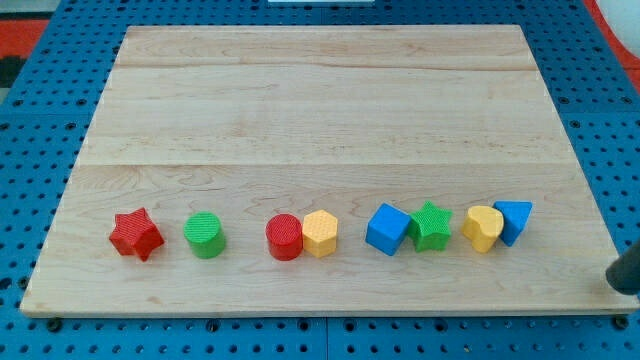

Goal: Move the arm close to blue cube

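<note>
Wooden board (320,110) carries a row of blocks near the view's bottom. My rod shows only as a dark blur at the view's right edge, over the board's near right corner; its tip's exact end and state I cannot tell. The blue cube (387,229) sits well left of it, touching the green star (431,225).

A wooden board (320,110) lies on a blue pegboard surface (30,150). Along the lower part of the frame runs a row of blocks: red star (136,234), green cylinder (204,235), red cylinder (284,237) touching a yellow hexagon (320,233), blue cube (388,229), green star (431,225), yellow heart (483,228), blue triangle (515,220). A dark rod (626,268) shows at the lower right edge, over the board's near right corner; its tip cannot be made out.
</note>
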